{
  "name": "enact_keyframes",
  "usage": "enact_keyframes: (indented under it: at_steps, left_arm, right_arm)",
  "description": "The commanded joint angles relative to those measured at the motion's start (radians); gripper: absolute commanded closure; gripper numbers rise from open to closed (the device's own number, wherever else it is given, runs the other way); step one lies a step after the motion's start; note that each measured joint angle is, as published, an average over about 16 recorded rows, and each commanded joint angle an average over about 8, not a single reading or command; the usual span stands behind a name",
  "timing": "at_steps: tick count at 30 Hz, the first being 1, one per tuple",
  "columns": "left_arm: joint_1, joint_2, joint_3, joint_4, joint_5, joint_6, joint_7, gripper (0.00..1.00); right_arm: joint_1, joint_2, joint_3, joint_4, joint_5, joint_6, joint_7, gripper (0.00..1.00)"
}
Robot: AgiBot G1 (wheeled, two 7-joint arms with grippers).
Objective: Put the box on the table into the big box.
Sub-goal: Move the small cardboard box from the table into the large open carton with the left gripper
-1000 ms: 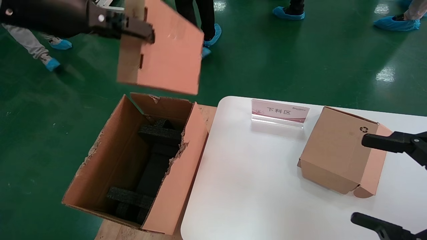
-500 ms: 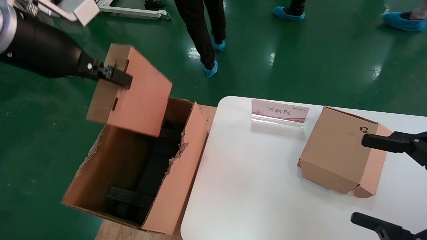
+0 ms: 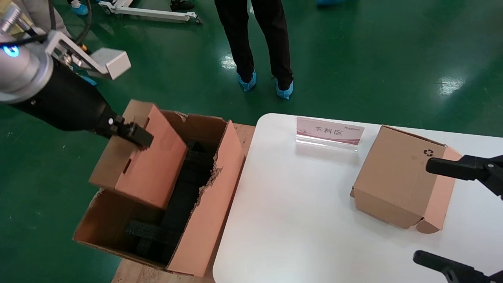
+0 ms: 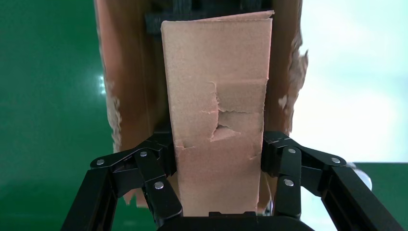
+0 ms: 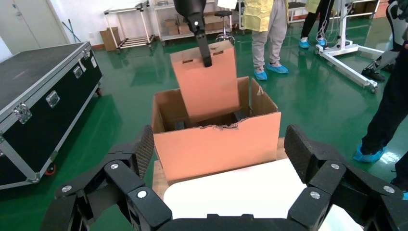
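Note:
My left gripper [image 3: 135, 135] is shut on the small plain brown box [image 3: 145, 165] and holds it tilted, its lower part inside the open top of the big box [image 3: 208, 204]. The big box stands on a low wooden stand left of the white table [image 3: 298, 220], with ragged rims and black foam blocks [image 3: 184, 196] inside. In the left wrist view the fingers [image 4: 163, 163] clamp the small box [image 4: 216, 106] on both sides. The right wrist view shows the small box [image 5: 204, 86] hanging in the big box [image 5: 216, 139]. My right gripper [image 3: 452, 214] is open at the table's right edge.
A mid-sized cardboard box with a recycling symbol [image 3: 401, 181] lies on the table beside my right gripper. A pink sign stand [image 3: 329, 131] is at the table's back. A person [image 3: 263, 43] stands on the green floor behind. A black flight case [image 5: 43, 96] is off to the side.
My left gripper has carried the small box down and toward me, from high above the big box to partly inside its opening. The right arm has not moved.

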State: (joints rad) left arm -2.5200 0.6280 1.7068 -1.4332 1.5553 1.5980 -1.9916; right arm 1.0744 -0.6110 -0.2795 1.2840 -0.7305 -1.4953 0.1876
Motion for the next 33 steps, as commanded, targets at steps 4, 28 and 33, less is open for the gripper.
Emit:
enact_keyframes:
  at_steps: [4,28,33]
  left_arm:
    - [0.02,0.019,0.048,0.018,-0.011,-0.007,-0.015,1.0]
    - [0.225,0.08,0.093,0.162,0.075,-0.218,0.016,1.0]
    - [0.253,0.074,0.091,0.182,0.081,-0.254,0.038,1.0]
  right_arm:
    - [0.0,0.0,0.0,0.0,0.0,0.0,0.0,0.0]
    - [0.0,0.0,0.0,0.0,0.0,0.0,0.0,0.0]
    - [0.0,0.0,0.0,0.0,0.0,0.0,0.0,0.0]
